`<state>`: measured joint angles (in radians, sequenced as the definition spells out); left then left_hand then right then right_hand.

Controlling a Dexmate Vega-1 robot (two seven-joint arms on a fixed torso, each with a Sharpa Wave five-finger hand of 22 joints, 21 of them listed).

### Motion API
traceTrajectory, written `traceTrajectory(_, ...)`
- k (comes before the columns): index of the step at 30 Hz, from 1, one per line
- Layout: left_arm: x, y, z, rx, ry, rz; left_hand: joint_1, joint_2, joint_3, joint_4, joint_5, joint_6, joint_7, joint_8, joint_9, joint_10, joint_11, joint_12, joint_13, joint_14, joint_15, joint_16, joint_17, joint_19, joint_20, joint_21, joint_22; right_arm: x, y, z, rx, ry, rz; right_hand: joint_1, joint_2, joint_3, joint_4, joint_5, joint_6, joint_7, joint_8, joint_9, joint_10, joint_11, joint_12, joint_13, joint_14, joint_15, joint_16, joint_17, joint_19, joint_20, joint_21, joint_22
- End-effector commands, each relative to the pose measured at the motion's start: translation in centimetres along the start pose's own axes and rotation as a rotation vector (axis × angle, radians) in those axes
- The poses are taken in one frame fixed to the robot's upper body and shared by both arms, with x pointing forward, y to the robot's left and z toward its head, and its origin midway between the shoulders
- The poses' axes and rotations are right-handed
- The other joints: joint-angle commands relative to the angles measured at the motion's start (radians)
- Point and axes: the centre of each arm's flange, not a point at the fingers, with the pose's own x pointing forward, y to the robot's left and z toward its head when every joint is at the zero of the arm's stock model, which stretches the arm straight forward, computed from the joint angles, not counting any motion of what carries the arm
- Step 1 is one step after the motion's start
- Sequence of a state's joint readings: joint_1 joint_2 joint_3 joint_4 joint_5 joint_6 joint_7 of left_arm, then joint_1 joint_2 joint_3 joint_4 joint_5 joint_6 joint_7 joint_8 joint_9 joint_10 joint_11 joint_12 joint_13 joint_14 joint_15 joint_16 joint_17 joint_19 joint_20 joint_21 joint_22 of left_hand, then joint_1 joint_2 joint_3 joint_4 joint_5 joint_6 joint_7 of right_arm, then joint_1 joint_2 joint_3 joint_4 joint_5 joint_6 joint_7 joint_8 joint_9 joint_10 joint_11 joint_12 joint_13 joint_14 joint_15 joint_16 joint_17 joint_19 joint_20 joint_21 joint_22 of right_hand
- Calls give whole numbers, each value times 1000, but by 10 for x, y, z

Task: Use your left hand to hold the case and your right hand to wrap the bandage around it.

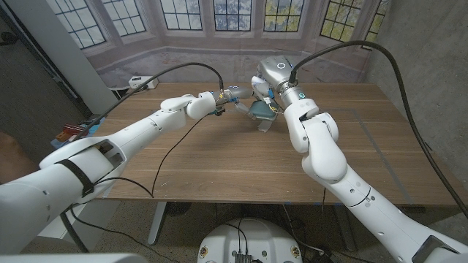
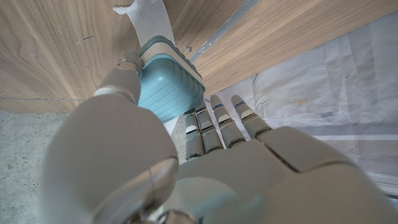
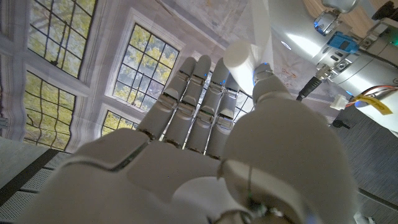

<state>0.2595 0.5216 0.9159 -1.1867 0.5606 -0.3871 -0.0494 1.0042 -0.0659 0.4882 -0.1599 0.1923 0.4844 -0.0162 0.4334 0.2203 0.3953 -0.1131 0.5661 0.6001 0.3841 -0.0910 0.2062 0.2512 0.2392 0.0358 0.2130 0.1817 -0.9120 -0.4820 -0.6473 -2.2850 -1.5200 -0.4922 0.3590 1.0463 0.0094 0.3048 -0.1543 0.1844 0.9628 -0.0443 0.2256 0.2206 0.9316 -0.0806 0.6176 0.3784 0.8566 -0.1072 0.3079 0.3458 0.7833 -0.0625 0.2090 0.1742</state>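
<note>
Wrapping is underway, not finished. The left hand (image 2: 186, 155) grips the pale blue case (image 2: 166, 84) between thumb and fingers; in the head view the case (image 1: 260, 109) sits at the far middle of the table (image 1: 219, 161), between the two hands, and I can't tell whether it rests on the wood or is lifted just off it. In the left wrist view at least one band of white bandage (image 2: 152, 25) lies around the case's far end, with a strip running off from it. The right hand (image 3: 211, 124) has its fingers pressed together side by side, thumb pinching the bandage roll (image 3: 239, 59) against them, with a strip leading off the roll. In the head view the right hand (image 1: 265, 88) is just beside the case. Judgement: hold is set and the first turn or so is on; most of the case body is bare, so more turns are left, plus finishing the loose end. Number of turns can't be read.
</note>
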Motion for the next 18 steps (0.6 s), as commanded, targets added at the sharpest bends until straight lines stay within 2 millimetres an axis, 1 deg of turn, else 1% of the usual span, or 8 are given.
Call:
traceTrajectory(1, 3, 0, 1, -4, -3, 1, -24, 60, 11, 5, 6, 111, -48, 380, 5, 69, -57, 7, 5, 2, 2, 0, -1, -3, -3, -4, 3, -8, -6, 6, 23, -10, 17, 1, 4, -4, 1, 3, 1, 8, -4, 3, 1, 3, -2, 5, 5, -97, -1, 6, 1, 6, 2, 5)
traceTrajectory(5, 3, 0, 2, -6, -4, 2, -24, 60, 11, 5, 6, 110, -49, 380, 5, 70, -59, 7, 5, 2, 3, 0, -1, -4, -4, -5, 3, -11, -7, 8, 32, -16, 25, 1, 4, -5, 1, 3, 1, 9, -4, 3, 3, 5, -1, 5, 10, -94, 1, 6, 2, 7, 2, 5)
traceTrajectory(7, 4, 0, 3, -5, -5, 0, -25, 62, 12, 6, 6, 109, -49, 380, 5, 67, -54, 6, 5, 1, 4, 0, -1, -4, -3, -5, 3, -12, -7, 9, 34, -17, 31, 1, 5, -5, 1, 3, 2, 11, -4, 3, 4, 4, -1, 5, 10, -94, 2, 7, 2, 7, 2, 5)
traceTrajectory(11, 4, 0, 3, -7, -3, 0, -25, 60, 11, 5, 5, 111, -48, 381, 5, 68, -59, 6, 6, 1, 4, 0, -1, -4, -3, -4, 3, -14, -8, 11, 40, -15, 41, 2, 5, -6, 1, 3, -1, 10, -6, 3, 4, 6, 0, 6, 8, -93, 0, 6, 2, 9, 2, 5)
traceTrajectory(18, 4, 0, 5, -7, -5, 3, -29, 60, 11, 8, 5, 107, -50, 380, 4, 68, -56, 6, 6, 0, 5, 0, -1, -5, -2, -5, 3, -16, -5, 15, 50, -19, 60, 3, 7, -8, 1, 3, 1, 14, -6, 3, 5, 10, 0, 6, 9, -91, 0, 8, 3, 10, 3, 5)
